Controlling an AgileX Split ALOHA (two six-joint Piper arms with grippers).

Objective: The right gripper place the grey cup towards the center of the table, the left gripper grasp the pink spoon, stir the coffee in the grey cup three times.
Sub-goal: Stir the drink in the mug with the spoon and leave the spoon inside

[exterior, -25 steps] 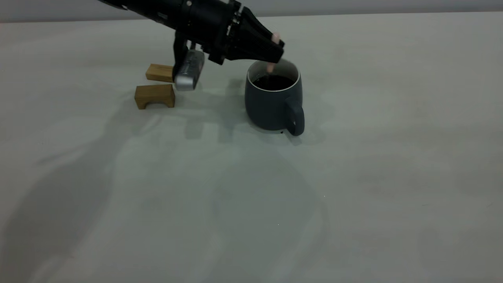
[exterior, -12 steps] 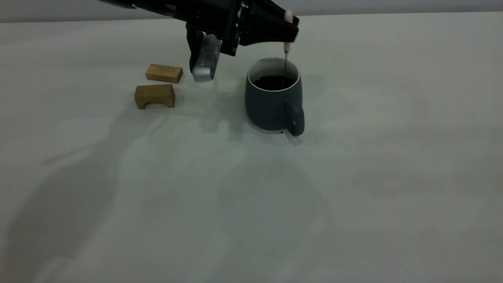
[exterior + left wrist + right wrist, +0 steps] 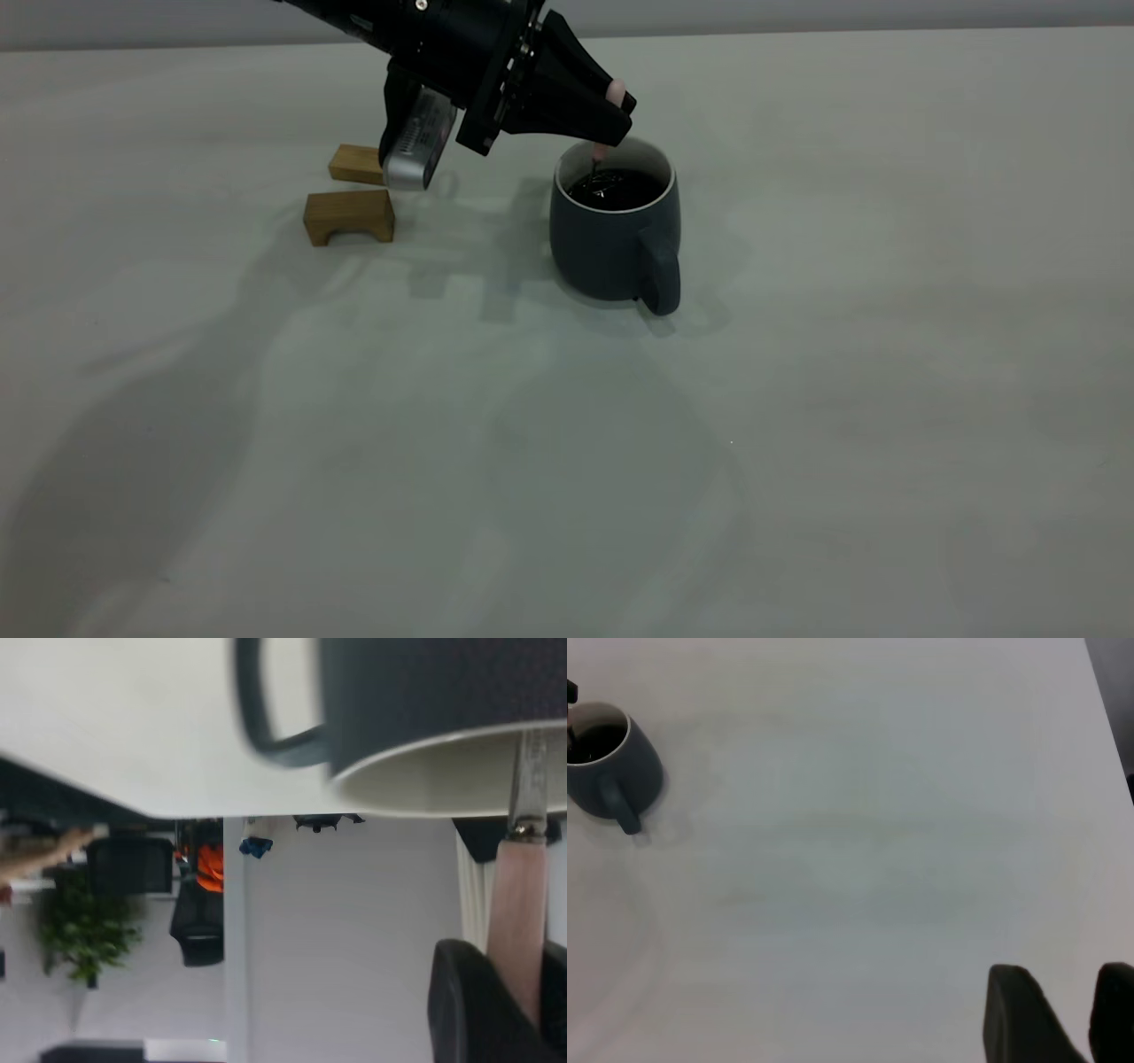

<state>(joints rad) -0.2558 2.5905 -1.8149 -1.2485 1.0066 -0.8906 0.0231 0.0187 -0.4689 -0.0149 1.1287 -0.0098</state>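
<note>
The tabletop (image 3: pixel 797 399) carries the grey cup (image 3: pixel 611 235) near its middle, so placing looks done. The left end effector (image 3: pixel 611 120), clamped on the pink spoon (image 3: pixel 614 91), hangs over the rim with the spoon's neck dipped in the rippled coffee (image 3: pixel 616 188); stirring seems underway, turns uncounted. The right end effector (image 3: pixel 1059 1014) sits well apart, fingers parted, holding nothing.
</note>
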